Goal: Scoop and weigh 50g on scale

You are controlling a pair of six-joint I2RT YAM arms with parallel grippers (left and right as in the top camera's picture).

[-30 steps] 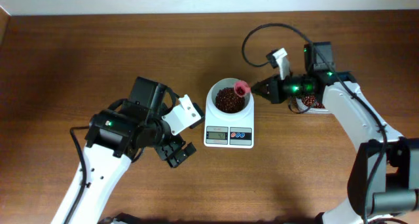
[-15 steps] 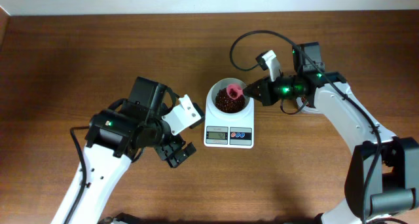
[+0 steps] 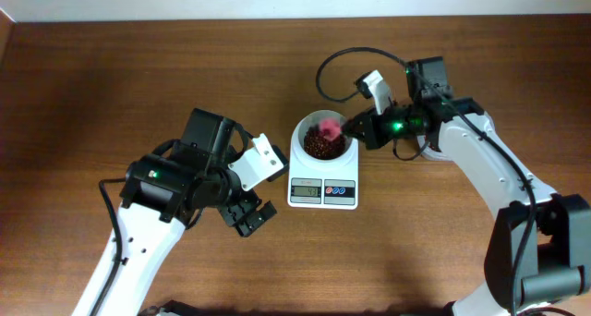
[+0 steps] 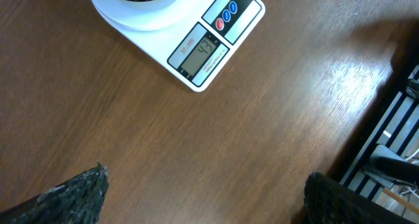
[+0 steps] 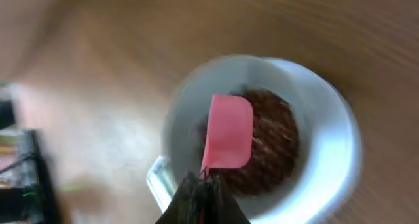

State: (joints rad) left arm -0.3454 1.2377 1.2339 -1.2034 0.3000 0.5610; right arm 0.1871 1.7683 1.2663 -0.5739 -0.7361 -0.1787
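43 on scale [image 4: 226,27] display [image 4: 198,54]; left end effector [image 3: 251,216] released, right end effector [image 3: 355,129] clenching pink scoop [image 5: 228,133].

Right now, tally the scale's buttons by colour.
Red button: 1
Blue buttons: 2
Total on the scale: 3

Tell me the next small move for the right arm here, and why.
Probably draw the pink scoop back out of the bowl for a small top-up: its face looks bare, the beans lie in the bowl, and the scale seems to read in the forties, short of target.
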